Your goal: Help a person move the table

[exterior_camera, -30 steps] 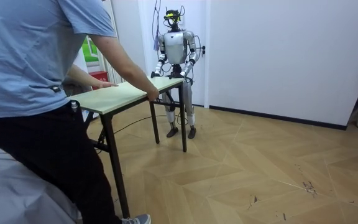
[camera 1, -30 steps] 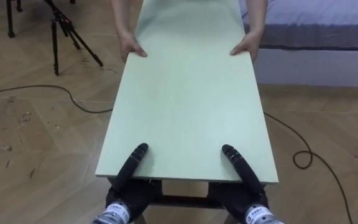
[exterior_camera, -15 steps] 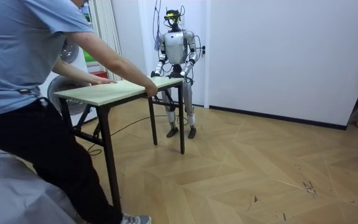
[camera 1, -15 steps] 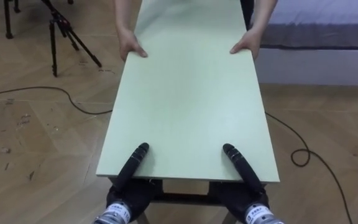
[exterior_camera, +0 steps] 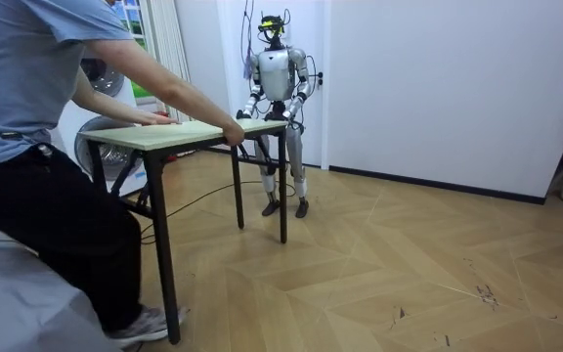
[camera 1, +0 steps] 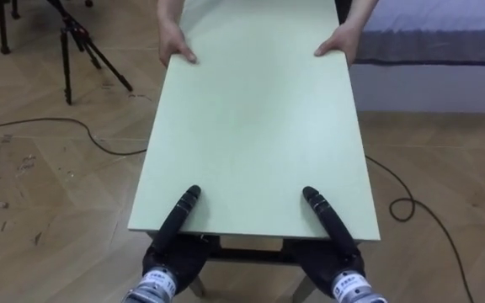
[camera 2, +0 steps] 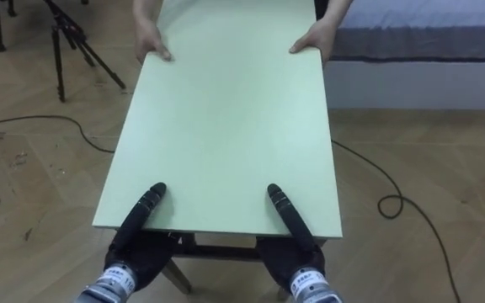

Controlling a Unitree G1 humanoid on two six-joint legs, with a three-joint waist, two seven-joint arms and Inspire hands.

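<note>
While both bearers gripped the table (camera 1: 255,126), the robot stood at its near end. Left hand (camera 1: 181,215) and right hand (camera 1: 323,215) each pinched that edge, with the thumb flat on the top and the palm under the board. Straight ahead of both hands, partway along the board, a person (exterior_camera: 37,147) gripped the two long edges. A tripod (camera 1: 72,42) stood ahead and outward of the left hand, a bed (camera 1: 432,38) ahead and outward of the right.

Judgement: grip taken by both bearers, carry apparently under way. Could not tell whether the legs cleared the floor. Left to do: reach the spot, set down, let go.
</note>
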